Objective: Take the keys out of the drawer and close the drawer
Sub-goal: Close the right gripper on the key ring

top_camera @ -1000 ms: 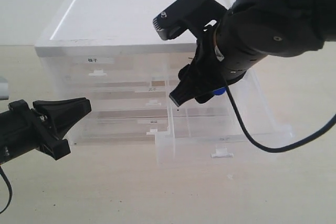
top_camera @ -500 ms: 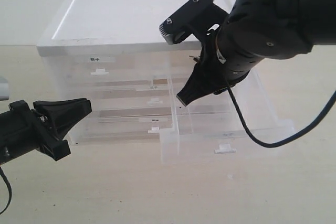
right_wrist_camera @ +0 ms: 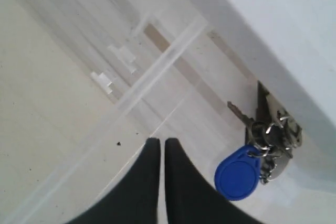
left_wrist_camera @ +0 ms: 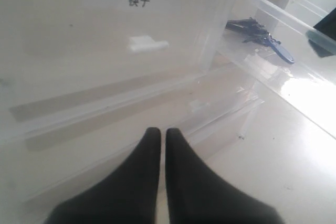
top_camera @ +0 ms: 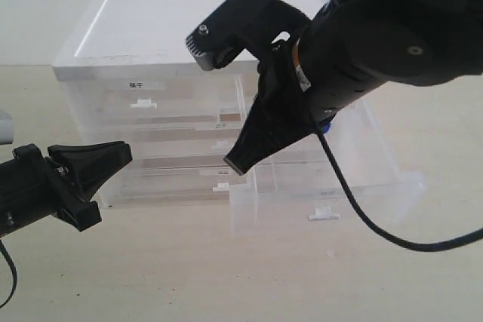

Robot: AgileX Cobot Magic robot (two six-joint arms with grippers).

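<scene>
Open drawer [top_camera: 355,186]: stood pulled out of the cabinet [top_camera: 204,28], open from above; the right arm hung over most of it.
Right gripper [right_wrist_camera: 159,141]: jaws pressed together on nothing, tips near the drawer's side wall, bare drawer floor between them and the keys [right_wrist_camera: 265,135].
Keys: lay at the drawer's inner end, close to the cabinet body.
Tab handle [top_camera: 323,216]: open tabletop lay before it.
Left gripper [top_camera: 113,154]: low, jaws shut, facing closed drawer fronts.
</scene>
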